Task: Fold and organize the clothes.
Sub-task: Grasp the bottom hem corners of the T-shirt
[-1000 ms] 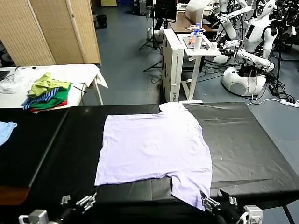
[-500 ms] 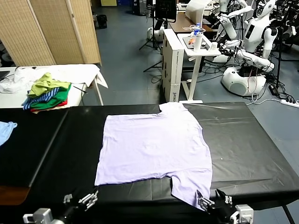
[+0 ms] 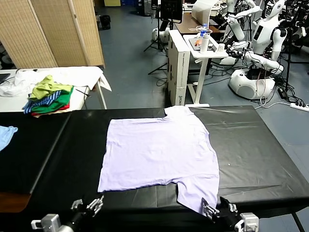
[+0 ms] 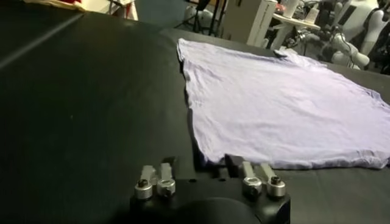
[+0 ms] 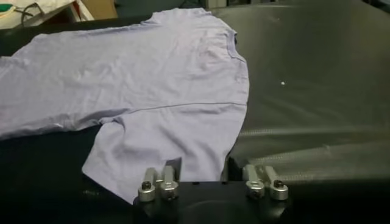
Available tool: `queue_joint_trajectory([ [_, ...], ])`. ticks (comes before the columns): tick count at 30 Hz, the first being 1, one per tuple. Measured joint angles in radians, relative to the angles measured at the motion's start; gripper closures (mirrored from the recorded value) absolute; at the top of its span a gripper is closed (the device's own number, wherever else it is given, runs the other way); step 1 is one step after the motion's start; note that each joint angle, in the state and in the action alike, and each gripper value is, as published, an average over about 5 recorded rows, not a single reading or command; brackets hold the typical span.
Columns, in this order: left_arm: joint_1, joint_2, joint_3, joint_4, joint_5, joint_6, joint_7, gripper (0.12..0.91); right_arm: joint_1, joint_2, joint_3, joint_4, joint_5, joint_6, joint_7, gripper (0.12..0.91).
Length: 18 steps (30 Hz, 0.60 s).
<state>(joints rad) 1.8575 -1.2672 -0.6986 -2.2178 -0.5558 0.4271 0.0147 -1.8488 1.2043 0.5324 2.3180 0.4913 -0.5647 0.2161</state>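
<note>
Both tools have crept inward along the near edge of the bench (image 3: 251, 159) since the earlier frames; the T-shirt (image 3: 157, 152) lies unchanged.

Shirt: spread flat mid-bench, plain side up, collar toward the right, near sleeve drooping toward the front edge.

Right tool (image 3: 218, 210): at the tip of that near sleeve. Wrist view shows sleeve cloth running in between its fingers (image 5: 172, 168); they stand apart, seemingly not yet pinching the hem, though the contact itself is hidden.

Left tool (image 3: 91, 207): just short of the shirt's near left corner. Its fingers (image 4: 171, 165) stand partly drawn in, straddling that corner in the wrist view; cannot tell whether cloth is caught.

Judgement: step in hand is taking hold of the near edge at two points for a first fold.

Doing it well:
- confirm both pinches hold cloth, not bench cover, before lifting;
- raise both sides evenly, thin fabric will sag and twist;
- carry the edge straight over, keeping it taut between tools.
</note>
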Motion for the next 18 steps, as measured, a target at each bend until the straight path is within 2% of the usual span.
queue_joint_trajectory([
  [3, 0.001, -0.004, 0.002, 0.001, 0.002, -0.002, 0.003, 0.770, -0.009, 0.001, 0.002, 0.010, -0.003, -0.003, 0.007, 0.882],
  [8, 0.004, -0.016, 0.011, -0.007, 0.001, -0.003, 0.005, 0.856, -0.046, -0.001, 0.022, 0.055, -0.005, -0.049, 0.032, 0.885],
  [13, 0.026, -0.023, 0.008, -0.032, 0.020, 0.003, -0.006, 0.886, -0.101, -0.014, 0.049, 0.107, -0.005, -0.092, 0.043, 0.885],
  [18, 0.079, -0.004, -0.013, -0.068, 0.046, 0.009, -0.020, 0.886, -0.126, -0.025, 0.063, 0.133, 0.000, -0.092, 0.037, 0.885],
])
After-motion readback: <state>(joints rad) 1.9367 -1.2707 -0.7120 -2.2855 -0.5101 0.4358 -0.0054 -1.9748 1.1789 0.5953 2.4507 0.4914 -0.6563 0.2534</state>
